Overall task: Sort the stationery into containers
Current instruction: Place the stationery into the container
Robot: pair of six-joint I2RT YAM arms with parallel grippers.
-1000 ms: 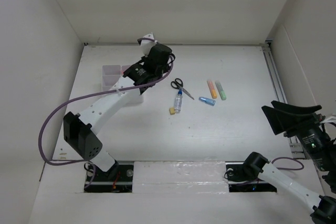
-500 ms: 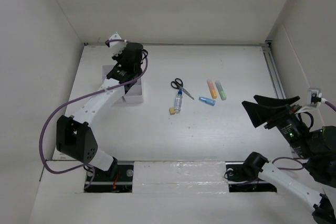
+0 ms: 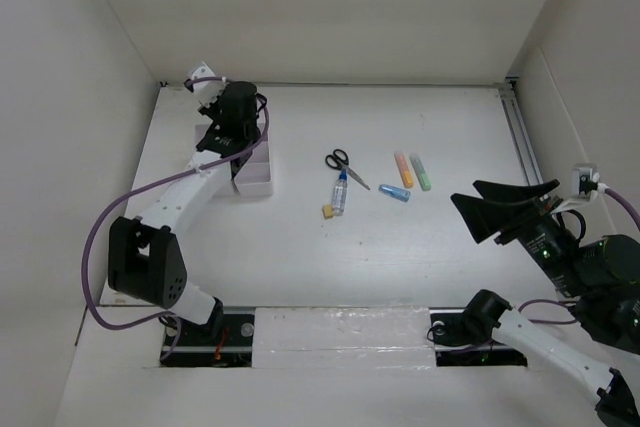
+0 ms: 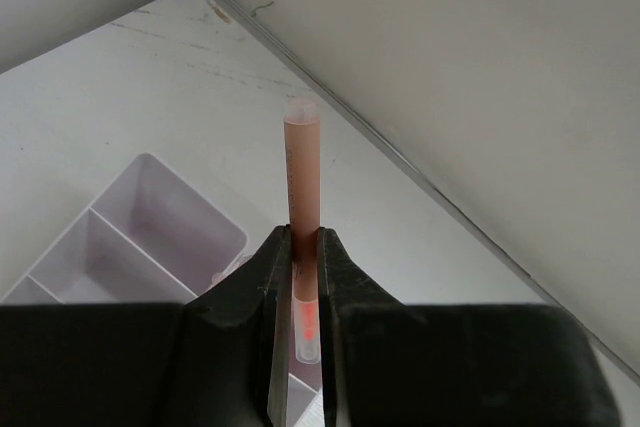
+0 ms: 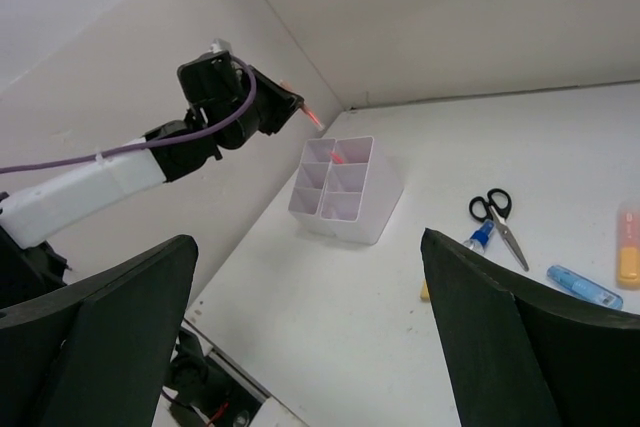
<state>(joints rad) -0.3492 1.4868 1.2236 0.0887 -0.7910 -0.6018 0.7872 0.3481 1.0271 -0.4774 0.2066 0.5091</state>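
My left gripper (image 4: 303,239) is shut on a thin red-pink pen (image 4: 302,182), held in the air above the back of the white organizer (image 4: 150,237) near the back-left corner. In the top view that gripper (image 3: 228,115) covers part of the organizer (image 3: 258,177). Another pink pen (image 5: 336,155) stands in a rear compartment. Mid-table lie the scissors (image 3: 340,162), the blue-capped bottle (image 3: 340,190), the yellow eraser (image 3: 327,212), and the orange (image 3: 403,169), green (image 3: 421,172) and blue (image 3: 394,193) markers. My right gripper (image 3: 478,209) hangs wide open and empty, high at the right.
White walls close in the table on the left, back and right. A metal rail (image 3: 522,137) runs along the right edge. The left arm's purple cable (image 3: 95,237) loops out to the left of the organizer.
The left arm has swung left and back with the pen, from the organizer's right side to its back-left. The right gripper has moved left, further into the top view.
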